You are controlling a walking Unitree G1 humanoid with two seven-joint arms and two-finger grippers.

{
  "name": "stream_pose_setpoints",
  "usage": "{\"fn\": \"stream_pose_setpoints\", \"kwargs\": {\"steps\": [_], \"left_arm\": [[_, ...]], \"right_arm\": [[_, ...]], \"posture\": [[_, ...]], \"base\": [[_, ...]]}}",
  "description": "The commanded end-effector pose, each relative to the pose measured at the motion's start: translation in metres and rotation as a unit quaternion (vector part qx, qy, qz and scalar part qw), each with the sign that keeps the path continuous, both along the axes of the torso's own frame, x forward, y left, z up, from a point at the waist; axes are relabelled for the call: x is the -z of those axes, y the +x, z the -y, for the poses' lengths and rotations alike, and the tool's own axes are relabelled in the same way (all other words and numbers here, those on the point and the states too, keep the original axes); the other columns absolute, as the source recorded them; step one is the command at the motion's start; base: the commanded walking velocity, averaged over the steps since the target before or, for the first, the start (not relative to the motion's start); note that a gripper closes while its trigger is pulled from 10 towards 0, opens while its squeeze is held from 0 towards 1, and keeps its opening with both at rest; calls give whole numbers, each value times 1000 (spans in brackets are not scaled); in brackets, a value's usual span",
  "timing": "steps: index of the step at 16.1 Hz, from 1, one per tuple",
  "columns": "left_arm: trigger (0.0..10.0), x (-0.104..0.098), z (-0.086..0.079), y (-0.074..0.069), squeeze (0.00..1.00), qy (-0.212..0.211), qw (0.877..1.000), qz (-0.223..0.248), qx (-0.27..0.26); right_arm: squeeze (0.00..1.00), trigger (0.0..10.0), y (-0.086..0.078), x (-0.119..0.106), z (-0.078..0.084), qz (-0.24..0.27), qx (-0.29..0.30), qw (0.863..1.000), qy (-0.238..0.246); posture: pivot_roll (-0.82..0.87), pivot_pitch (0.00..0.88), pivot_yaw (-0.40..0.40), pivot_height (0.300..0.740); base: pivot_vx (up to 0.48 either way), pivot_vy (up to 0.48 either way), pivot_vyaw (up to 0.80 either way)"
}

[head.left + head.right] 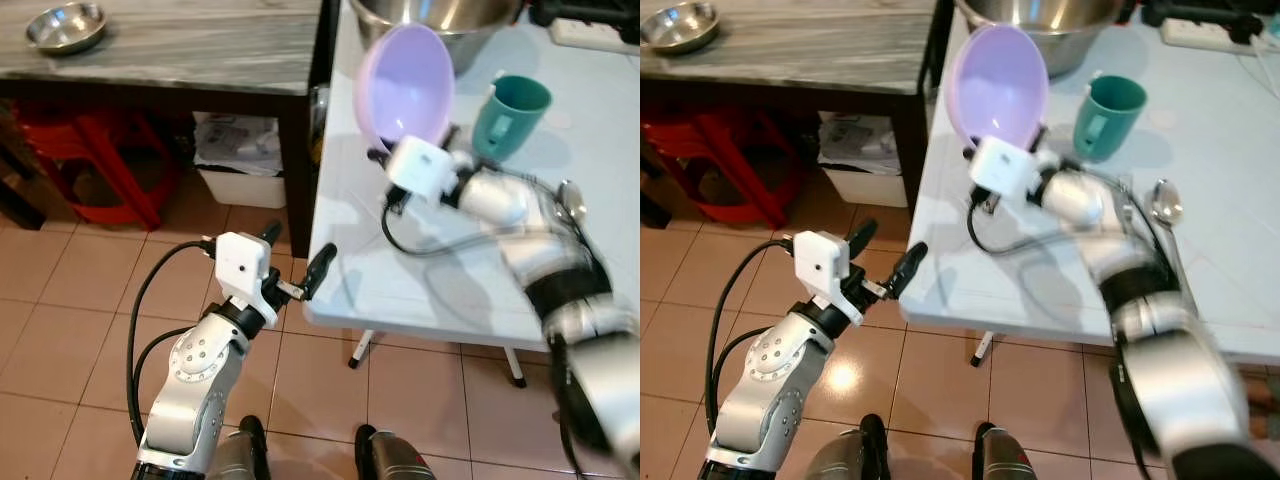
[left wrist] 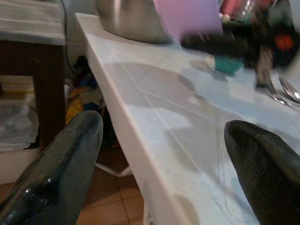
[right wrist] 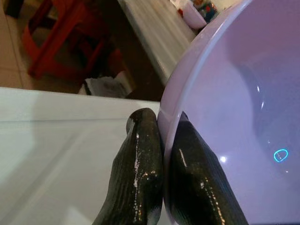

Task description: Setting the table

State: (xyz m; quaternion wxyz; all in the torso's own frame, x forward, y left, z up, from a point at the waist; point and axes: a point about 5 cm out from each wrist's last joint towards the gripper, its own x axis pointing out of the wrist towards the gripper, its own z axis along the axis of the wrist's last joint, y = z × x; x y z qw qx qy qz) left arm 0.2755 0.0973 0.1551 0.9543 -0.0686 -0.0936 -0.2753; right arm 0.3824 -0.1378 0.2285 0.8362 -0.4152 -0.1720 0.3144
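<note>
Over the white table (image 1: 440, 290), the right gripper (image 3: 161, 140) holds a lilac bowl (image 1: 405, 85) up off the surface, tilted on edge — its two black fingers (image 3: 138, 159) pinch the rim, one on each side of the wall. Bowl's open face turns toward the robot. Just beside it on the table stands a teal cup (image 1: 510, 118), upright, apart from the bowl. Behind both sits a big steel mixing bowl (image 1: 440, 20) at the table's far edge. A spoon (image 1: 1163, 203) lies on the table near the right forearm, on the robot's right of the cup.

Left gripper (image 1: 295, 262) hovers at the table's near left corner, fingers spread wide, holding nothing — one finger tip (image 1: 322, 265) is close to the table edge, contact can't be told. Further left, a small steel dish (image 1: 66, 26) rests on a grey wooden table (image 1: 200, 50); red stool (image 1: 100, 160) and a white bin (image 1: 240, 175) of papers sit underneath. Tiled floor (image 1: 60, 320) below.
</note>
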Motion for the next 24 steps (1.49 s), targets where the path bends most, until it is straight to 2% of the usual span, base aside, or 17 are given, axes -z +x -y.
{"fn": "stream_pose_setpoints", "kwargs": {"steps": [1, 2, 3, 4, 5, 7, 8, 9, 11, 14, 16, 18, 24], "left_arm": [[10000, -5, -2, 0, 0, -9, 1000, 10, -7], [10000, -10, -5, 6, 0, -12, 999, 19, -27], [10000, -10, -7, 8, 0, -11, 999, 20, -35], [10000, -10, -14, 14, 0, -8, 997, 21, -70], [10000, -8, -20, 19, 0, -6, 995, 16, -94], [10000, -5, -28, 25, 0, 1, 991, 4, -131], [10000, -4, -33, 27, 0, -3, 990, 0, -144], [10000, -3, -34, 27, 0, -4, 989, -1, -147], [10000, 0, -34, 29, 0, -6, 988, -6, -152], [10000, 3, -29, 30, 0, -5, 989, -6, -148], [10000, 5, -26, 31, 0, -4, 989, -7, -147], [10000, 6, -25, 32, 0, -10, 988, -10, -151], [10000, 7, -21, 34, 0, -10, 989, -7, -149]], "right_arm": [[0, 3647, -4, -2, 5, 2, 9, 999, 32], [0, 10000, -13, 7, 10, -7, 33, 995, 93], [0, 10000, -15, 8, 12, -10, 41, 993, 113], [0, 10000, -24, 13, 16, -10, 68, 983, 169], [0, 10000, -32, 17, 18, -8, 89, 977, 193], [0, 10000, -46, 21, 18, -12, 115, 964, 241], [0, 10000, -54, 28, 14, -26, 130, 952, 274], [0, 10000, -56, 30, 13, -30, 134, 950, 279], [0, 10000, -64, 39, 5, -52, 152, 937, 309], [0, 10000, -76, 50, -6, -82, 168, 929, 320], [0, 10000, -77, 52, -13, -92, 170, 927, 323], [0, 10000, -77, 50, -14, -92, 172, 925, 325], [0, 10000, -79, 53, -11, -97, 186, 922, 326]], "posture": [[-142, 239, -12, 740], [-149, 233, -9, 740], [-154, 229, -8, 740], [-162, 226, -4, 740], [-165, 219, -5, 740], [-164, 213, -9, 740], [-164, 205, -12, 740], [-164, 205, -12, 740], [-165, 196, -16, 740], [-157, 184, -14, 740], [-156, 181, -14, 740], [-158, 180, -14, 740], [-166, 177, -8, 740]], "base": [[0, 0, 0], [0, 0, 0], [0, 0, 0], [0, 0, 0], [0, 0, 0], [0, 0, 0], [0, 0, 0], [0, 0, 0], [0, 0, 0], [0, 0, 0], [0, 0, -538], [0, 120, -559], [0, 319, 0]]}}
